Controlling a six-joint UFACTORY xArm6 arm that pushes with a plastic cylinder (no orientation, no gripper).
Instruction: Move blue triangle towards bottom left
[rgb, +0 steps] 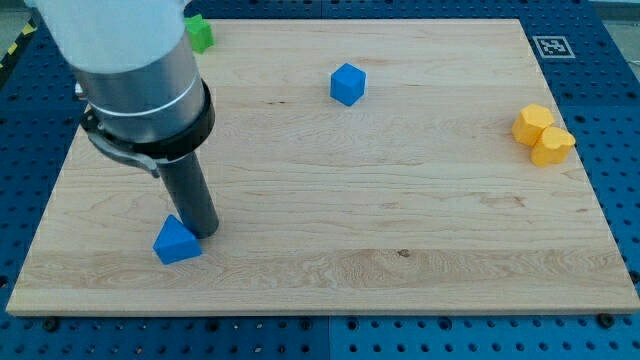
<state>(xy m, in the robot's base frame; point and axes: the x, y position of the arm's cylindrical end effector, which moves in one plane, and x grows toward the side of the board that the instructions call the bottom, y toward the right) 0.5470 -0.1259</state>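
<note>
The blue triangle (177, 241) lies on the wooden board (330, 270) toward the view's bottom left, a short way in from the board's left edge and from its bottom edge; my tip (204, 232) stands just beside it on its upper right, touching or very nearly touching its right face, though I cannot tell for certain whether contact is made; there are no fingers here to spread or press, only the bare rod, so the state to report is a rod end set against the block's side, gripping nothing.

The block looks small, solid and rigid, probably light, so I judge it will slide easily on the smooth wood and will not deform; being wedge-shaped, it is likely to pivot if pushed off-centre, and its sloped faces may let the rod slip past; there is no taking hold, so the place to bear on is the middle of the face turned to the upper right, pushing through its centre toward the bottom left corner; the remaining travel is short and the board's edge is near, so a gentle push seems wise.

Elsewhere, a blue cube (348, 84) sits near the view's top centre, a green block (201, 33) at the top left is partly hidden by the arm, and two yellow blocks (543, 135) touch one another at the right; all are well apart from the path.
</note>
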